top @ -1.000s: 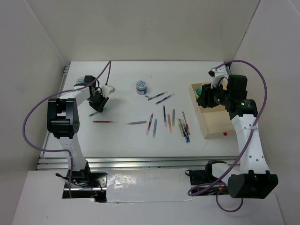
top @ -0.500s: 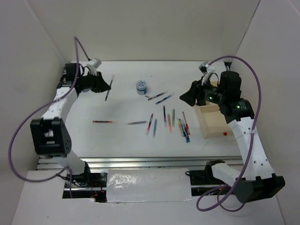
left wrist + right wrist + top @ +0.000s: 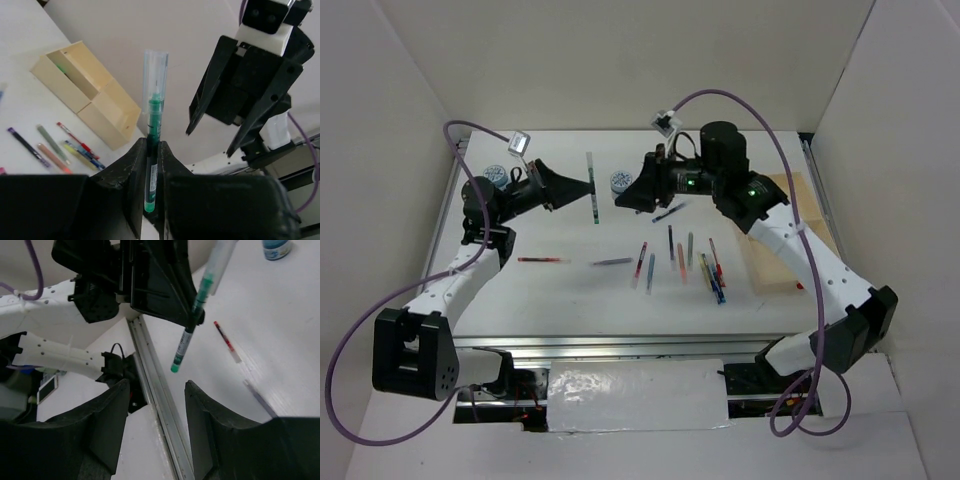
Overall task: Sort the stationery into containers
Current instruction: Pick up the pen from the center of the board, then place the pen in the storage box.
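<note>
My left gripper (image 3: 586,188) is shut on a green pen (image 3: 594,190) with a clear cap and holds it up in the air above the table's far middle. In the left wrist view the pen (image 3: 153,125) stands clamped between the fingers (image 3: 134,165). My right gripper (image 3: 623,196) is open and empty, facing the pen from the right, a short gap away. In the right wrist view the pen (image 3: 196,310) hangs just beyond my open fingers (image 3: 119,405). The pale wooden tray (image 3: 775,262) lies at the right, partly behind the right arm.
Several pens (image 3: 672,248) lie scattered mid-table, with a red pen (image 3: 542,259) and a grey one (image 3: 612,262) to the left. One blue-white pot (image 3: 618,182) sits behind the grippers, another (image 3: 495,173) at far left. White walls surround the table.
My left arm has lifted the green pen off the table and swung it toward the middle. My right arm has left the tray and moved left to face the pen, jaws open.
</note>
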You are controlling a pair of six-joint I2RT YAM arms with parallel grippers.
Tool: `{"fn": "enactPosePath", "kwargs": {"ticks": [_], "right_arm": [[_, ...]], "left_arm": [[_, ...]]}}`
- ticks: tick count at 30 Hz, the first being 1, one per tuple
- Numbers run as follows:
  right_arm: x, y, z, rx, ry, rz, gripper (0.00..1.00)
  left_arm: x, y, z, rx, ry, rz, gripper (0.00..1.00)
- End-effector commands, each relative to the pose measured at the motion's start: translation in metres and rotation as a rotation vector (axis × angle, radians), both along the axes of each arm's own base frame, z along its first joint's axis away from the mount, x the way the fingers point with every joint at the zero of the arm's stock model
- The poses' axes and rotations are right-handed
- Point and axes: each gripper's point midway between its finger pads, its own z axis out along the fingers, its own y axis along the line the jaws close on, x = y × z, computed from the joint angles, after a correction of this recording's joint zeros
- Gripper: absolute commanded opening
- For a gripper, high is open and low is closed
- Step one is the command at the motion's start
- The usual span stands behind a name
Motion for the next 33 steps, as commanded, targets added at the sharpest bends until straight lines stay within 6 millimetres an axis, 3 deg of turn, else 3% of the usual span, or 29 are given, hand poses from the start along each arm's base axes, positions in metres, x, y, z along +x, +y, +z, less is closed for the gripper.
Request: {"fn": "enactPosePath", "kwargs": {"ticks": [1, 11, 19, 25, 33], "right_arm": [[-0.004, 0.020, 0.035, 0.083, -0.046, 0.038, 0.55], [0.002, 0.049, 0.002, 0.055, 0.063, 0.076, 0.50], [0.000, 0.053, 0.011, 0.069, 0.042, 0.122, 0.46], [-0.004, 0.038, 0.002, 0.021, 0.011, 0.077, 0.44], [0.020, -0.016, 0.018, 0.094, 0.064, -0.021, 0.51]], "left_arm": [[-0.018, -0.006, 0.050, -0.153, -0.065, -0.044, 0.00], [-0.021, -0.014, 0.057, -0.239, -0.045, -0.066, 0.00], [-0.022, -0.017, 0.057, -0.246, -0.046, -0.072, 0.00], [-0.022, -0.011, 0.061, -0.246, -0.063, -0.064, 0.00], [-0.020, -0.002, 0.054, -0.250, -0.039, -0.044, 0.00]]}}
